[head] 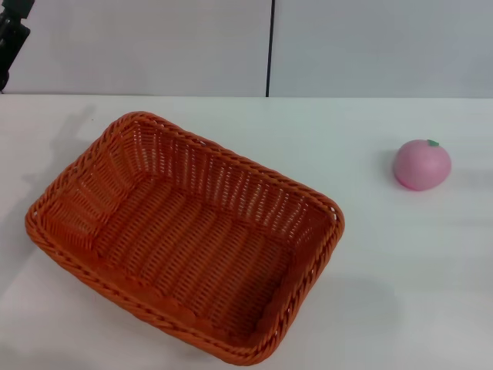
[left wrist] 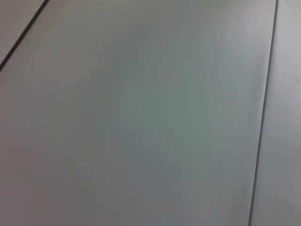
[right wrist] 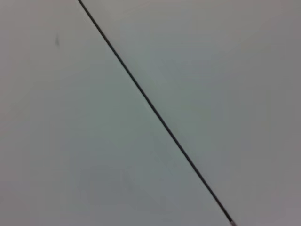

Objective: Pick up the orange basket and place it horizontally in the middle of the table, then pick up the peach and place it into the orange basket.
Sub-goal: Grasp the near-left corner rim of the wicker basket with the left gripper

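At the far left edge of the head view, cut off by the frame: a dark piece of hardware (head: 11,38), raised against the wall (head: 154,46) and well clear of everything on the table (head: 385,270). Probably belongs to the left arm, though too little shows to say whether it is the left gripper, so cannot tell how wide that gripper stands; it has hold of nothing. Looks parked there, out of the way, with nothing yet reached for.

Next, left of centre and close to the near edge: the orange basket (head: 185,239), flat on its base, mouth up, empty. Lies skewed, with the long sides running diagonally from far left to near right rather than square across the table. Seems to await straightening and a shift toward the middle, so the first step reads as not yet done. Near rim just above the lower border.

Further right, well apart from the basket, toward the far right: the peach (head: 422,164), resting alone on bare tabletop, green stem spot on top tipped to the right. Untouched, and sensibly left for later, once the basket is set.

No sign of the right gripper anywhere; cannot tell its opening either. Both wrist views show only pale flat panels crossed by thin dark seams, with no task thing in them
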Motion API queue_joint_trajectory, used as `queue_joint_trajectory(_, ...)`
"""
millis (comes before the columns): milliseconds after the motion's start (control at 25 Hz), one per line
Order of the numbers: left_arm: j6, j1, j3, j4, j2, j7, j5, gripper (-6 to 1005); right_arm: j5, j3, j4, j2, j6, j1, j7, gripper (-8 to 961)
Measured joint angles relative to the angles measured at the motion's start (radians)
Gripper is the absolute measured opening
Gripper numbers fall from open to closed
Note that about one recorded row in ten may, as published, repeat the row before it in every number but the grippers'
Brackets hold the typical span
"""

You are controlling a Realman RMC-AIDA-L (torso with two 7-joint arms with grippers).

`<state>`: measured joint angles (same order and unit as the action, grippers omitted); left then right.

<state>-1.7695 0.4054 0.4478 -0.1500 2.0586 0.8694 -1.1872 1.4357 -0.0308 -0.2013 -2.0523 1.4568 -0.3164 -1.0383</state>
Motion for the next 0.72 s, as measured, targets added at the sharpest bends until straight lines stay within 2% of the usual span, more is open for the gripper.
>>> queue_joint_trajectory(560,0.015,-0.004,-0.001,-0.004,0.000,0.000,0.001,814,0.001,0.042,-0.004,0.001,-0.010,-0.008,-0.019,716)
queue_joint_trajectory(720,0.016,-0.003,0.017,-0.014,-0.002,0.004,0.000,814,0.006,0.085,-0.013,0.007,-0.007,-0.010,-0.041,716)
